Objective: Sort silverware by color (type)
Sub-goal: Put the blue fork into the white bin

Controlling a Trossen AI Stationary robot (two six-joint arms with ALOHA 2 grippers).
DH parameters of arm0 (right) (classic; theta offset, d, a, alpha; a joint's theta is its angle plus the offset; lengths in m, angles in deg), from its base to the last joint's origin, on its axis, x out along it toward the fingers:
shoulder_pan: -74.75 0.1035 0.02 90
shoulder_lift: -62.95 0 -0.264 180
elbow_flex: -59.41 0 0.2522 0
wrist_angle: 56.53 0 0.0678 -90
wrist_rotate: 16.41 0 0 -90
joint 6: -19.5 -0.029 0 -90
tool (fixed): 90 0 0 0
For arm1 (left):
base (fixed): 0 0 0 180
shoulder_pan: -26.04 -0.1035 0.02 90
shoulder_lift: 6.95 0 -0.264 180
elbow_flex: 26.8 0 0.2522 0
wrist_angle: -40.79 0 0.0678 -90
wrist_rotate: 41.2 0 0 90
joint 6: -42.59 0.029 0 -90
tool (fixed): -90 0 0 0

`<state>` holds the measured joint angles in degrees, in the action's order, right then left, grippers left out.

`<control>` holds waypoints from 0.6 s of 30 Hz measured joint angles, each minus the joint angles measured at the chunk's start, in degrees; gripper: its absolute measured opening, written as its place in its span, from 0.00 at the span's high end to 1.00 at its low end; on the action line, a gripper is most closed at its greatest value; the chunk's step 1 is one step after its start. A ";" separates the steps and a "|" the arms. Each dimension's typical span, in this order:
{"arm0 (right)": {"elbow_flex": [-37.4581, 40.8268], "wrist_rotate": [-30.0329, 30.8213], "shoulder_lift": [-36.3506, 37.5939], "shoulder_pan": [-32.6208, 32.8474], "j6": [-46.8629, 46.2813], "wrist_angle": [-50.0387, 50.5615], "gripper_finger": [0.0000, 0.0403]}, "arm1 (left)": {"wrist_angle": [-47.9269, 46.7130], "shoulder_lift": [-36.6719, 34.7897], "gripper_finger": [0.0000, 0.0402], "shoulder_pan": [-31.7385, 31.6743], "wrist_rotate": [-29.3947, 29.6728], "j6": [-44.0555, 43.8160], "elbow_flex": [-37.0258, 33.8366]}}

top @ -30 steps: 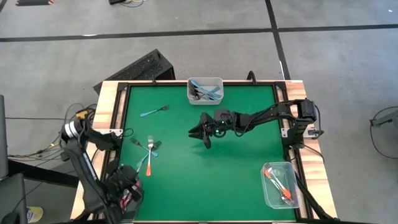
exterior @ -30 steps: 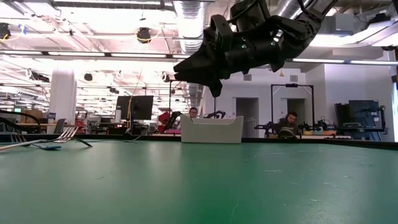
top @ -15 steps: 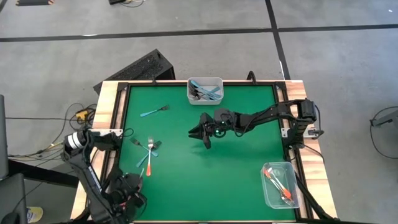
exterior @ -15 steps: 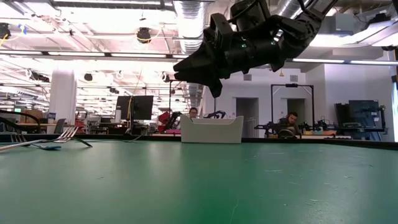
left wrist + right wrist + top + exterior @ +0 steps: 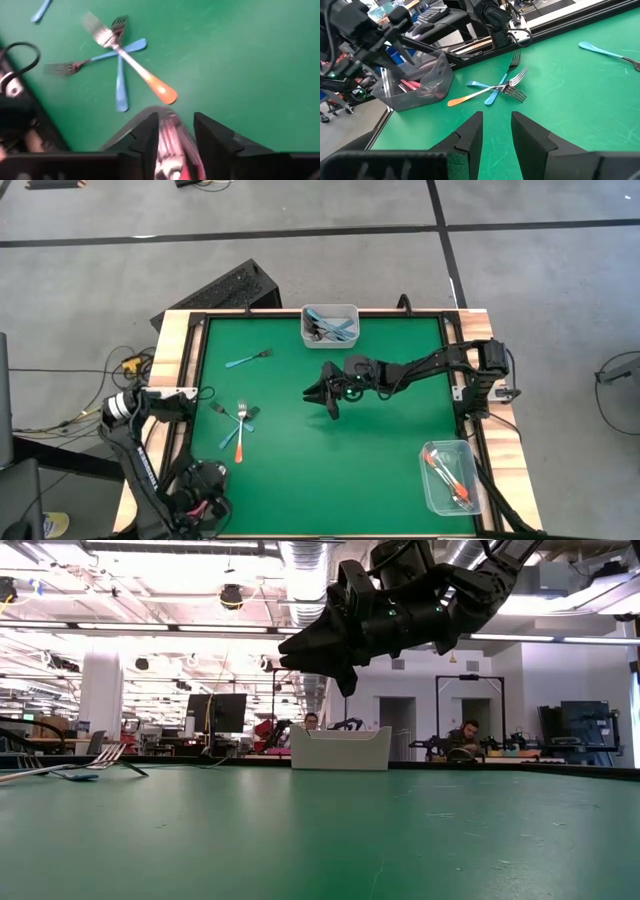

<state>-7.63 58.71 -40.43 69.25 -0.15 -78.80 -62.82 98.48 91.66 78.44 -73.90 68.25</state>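
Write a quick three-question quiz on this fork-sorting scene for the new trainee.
1. True or false: the right claw hangs open and empty above the green table.
2. Which handle colours are in the pile of three crossed forks? A) two blue, one orange B) three pink C) two orange, one blue
3. Fill in: the clear container at the top edge of the high view holds forks with ___ handles.

Key: 1 true; 2 A; 3 blue.
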 joint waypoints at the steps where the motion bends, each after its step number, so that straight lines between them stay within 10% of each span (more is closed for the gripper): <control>1: -0.02 0.00 0.00 0.01 -0.01 -0.02 0.68 | 0.11 -0.13 0.70 0.00 1.29 0.27 0.03; 7: -0.02 0.52 0.00 0.26 -0.29 -0.21 0.68 | 0.01 -0.17 0.63 -3.40 11.45 1.05 -1.42; 18: -0.02 2.98 7.44 0.80 2.71 8.14 0.68 | 19.08 -17.92 0.65 -15.95 8.31 19.03 -21.29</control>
<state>-7.65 61.70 -32.99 70.05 2.56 -70.66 -43.74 80.56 75.71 86.75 -54.86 46.96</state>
